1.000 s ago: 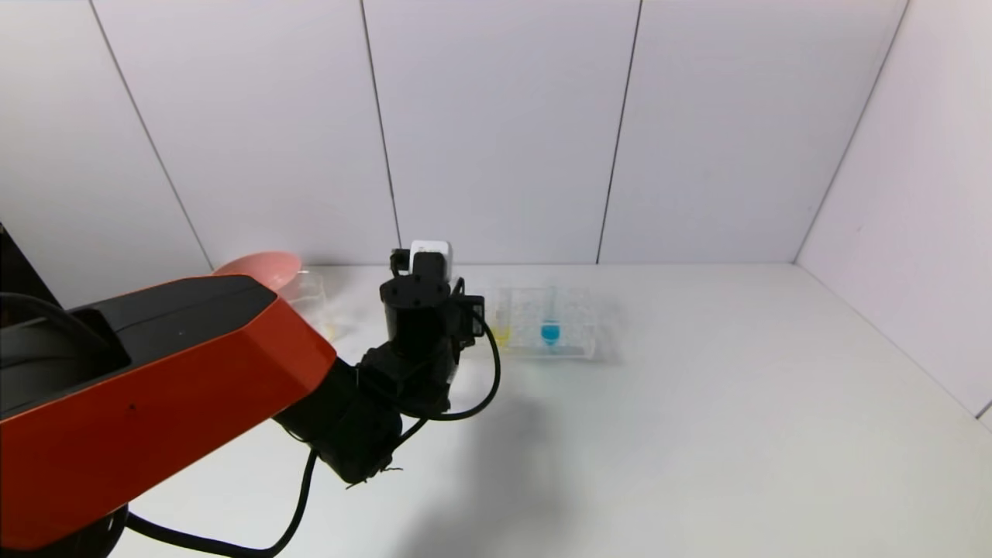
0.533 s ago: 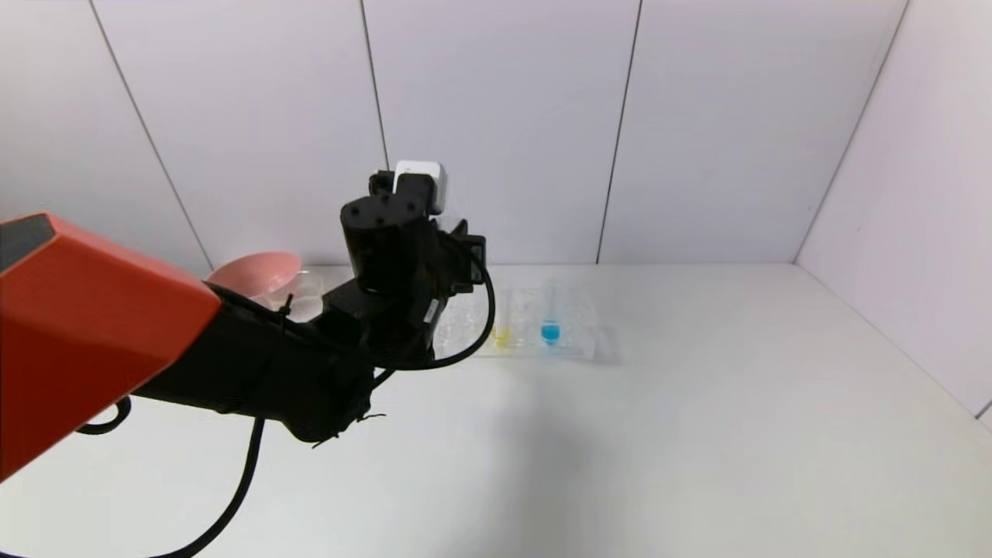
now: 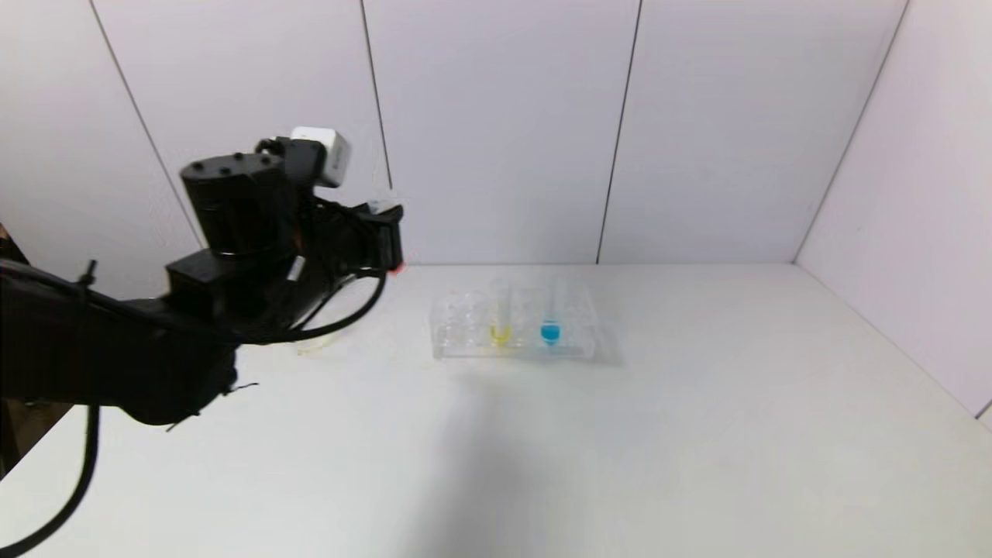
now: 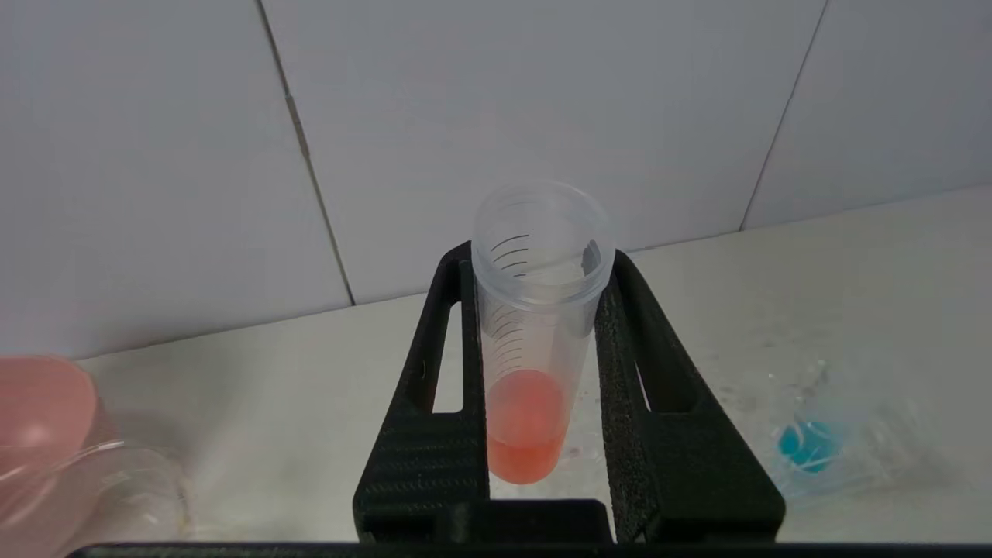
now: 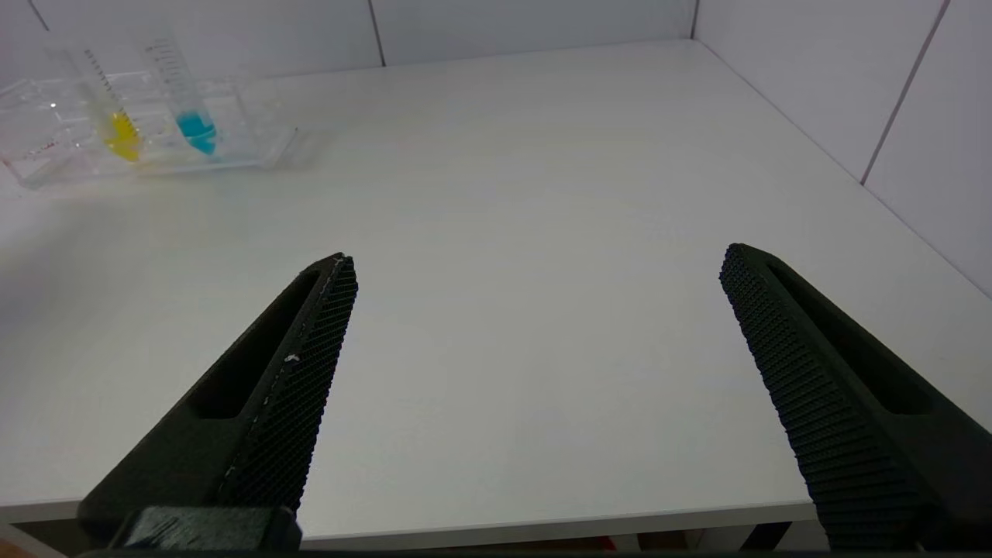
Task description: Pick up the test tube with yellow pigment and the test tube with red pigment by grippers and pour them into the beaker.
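Note:
My left gripper [image 3: 385, 236] is raised at the left, above the table, and is shut on the test tube with red pigment [image 4: 525, 434]. The tube stands between the jaws, with red-orange liquid at its bottom. The test tube with yellow pigment [image 3: 501, 333] stands in the clear rack [image 3: 465, 341]; it also shows in the right wrist view [image 5: 120, 138]. The beaker [image 4: 132, 496] lies below and beside the left gripper, next to the pink bowl [image 4: 39, 403]. My right gripper [image 5: 539, 258] is open and empty, low over the table's front edge, out of the head view.
A tube with blue liquid [image 3: 550, 332] stands in the rack beside the yellow one. White wall panels close the back and right sides. The white table [image 3: 697, 434] stretches bare to the right and front of the rack.
My left arm has risen and swung left, away from the rack, carrying the red tube. The rack and the yellow tube now show in full. The pink bowl is now hidden in the head view.

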